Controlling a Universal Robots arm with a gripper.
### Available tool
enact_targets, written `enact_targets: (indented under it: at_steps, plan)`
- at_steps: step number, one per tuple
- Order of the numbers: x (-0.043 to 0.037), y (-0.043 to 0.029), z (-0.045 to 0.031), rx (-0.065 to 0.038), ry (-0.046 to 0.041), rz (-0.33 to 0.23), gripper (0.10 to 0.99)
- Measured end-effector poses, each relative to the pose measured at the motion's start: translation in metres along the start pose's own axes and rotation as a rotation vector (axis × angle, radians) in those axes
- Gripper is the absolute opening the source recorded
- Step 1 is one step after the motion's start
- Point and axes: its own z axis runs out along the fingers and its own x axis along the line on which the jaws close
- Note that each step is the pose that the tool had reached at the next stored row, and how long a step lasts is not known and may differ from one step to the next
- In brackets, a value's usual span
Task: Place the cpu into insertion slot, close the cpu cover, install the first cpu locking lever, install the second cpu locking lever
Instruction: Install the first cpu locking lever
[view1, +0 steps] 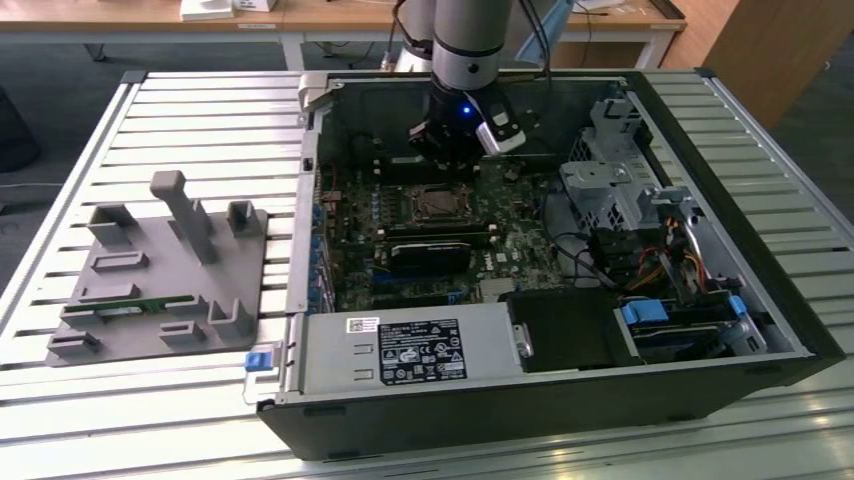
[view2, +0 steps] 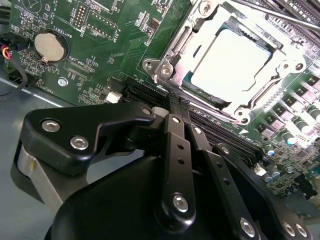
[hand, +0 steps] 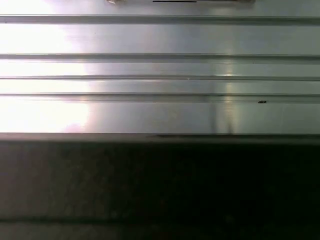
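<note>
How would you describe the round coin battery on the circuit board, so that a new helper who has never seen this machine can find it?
Start at the open computer case and its green circuit board. In the second wrist view, the coin battery sits well away from the silver-framed cpu. It is the one flat, shiny round disc among small square parts.

Your arm (view1: 467, 40) comes down near-vertical from above, a grey tube ending in a black wrist with a small blue light lit just above the claw. The gripper (view1: 447, 160) hangs straight below that wrist, pointing downward. In the second wrist view your gripper (view2: 175, 107) shows its black linkage bars and screwed pivots running forward side by side; the two fingers (view2: 176, 150) look drawn together, though their tips are hard to make out. Nothing seems pinched between them.
</note>
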Motion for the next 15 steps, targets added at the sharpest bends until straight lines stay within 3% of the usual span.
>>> enact_targets:
  at_steps: [4,8,15]
  plan:
    - [-0.0001,0.0001,0.0003,0.001,-0.0002,0.0,0.106]
    - [-0.0001,0.0,0.0006,0.014,-0.0004,0.0,0.106]
    - [-0.0004,0.0,0.0021,0.02,-0.0006,0.0,0.106]
